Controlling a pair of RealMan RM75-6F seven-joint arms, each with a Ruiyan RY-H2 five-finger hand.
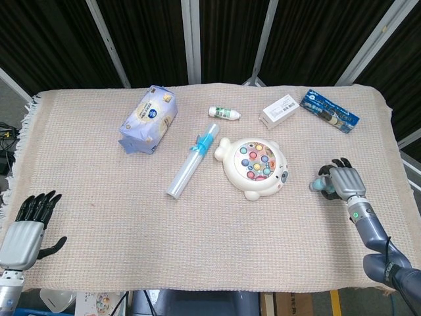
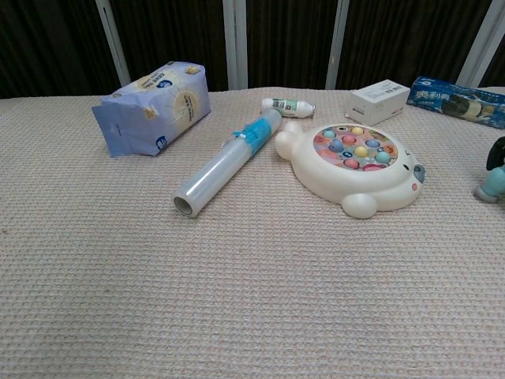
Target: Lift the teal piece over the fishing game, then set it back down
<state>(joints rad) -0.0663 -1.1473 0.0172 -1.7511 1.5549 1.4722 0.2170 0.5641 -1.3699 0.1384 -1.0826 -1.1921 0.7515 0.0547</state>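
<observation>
The teal piece (image 1: pixel 320 187) is near the table's right edge, to the right of the cream fishing game (image 1: pixel 255 167). My right hand (image 1: pixel 343 183) grips it, fingers curled over its top. At the right border of the chest view, the teal piece (image 2: pixel 491 187) shows with its base at or just above the cloth, and dark fingertips of the right hand (image 2: pixel 499 153) show above it. The fishing game (image 2: pixel 359 170) holds several coloured fish. My left hand (image 1: pixel 26 227) hangs open over the table's front left corner, holding nothing.
A clear film roll (image 1: pixel 192 160) with a blue band lies left of the game. At the back are a blue-white packet (image 1: pixel 148 118), a small white bottle (image 1: pixel 224 113), a white box (image 1: pixel 279 110) and a dark blue packet (image 1: pixel 329 110). A beige woven cloth (image 1: pixel 131 224) covers the table.
</observation>
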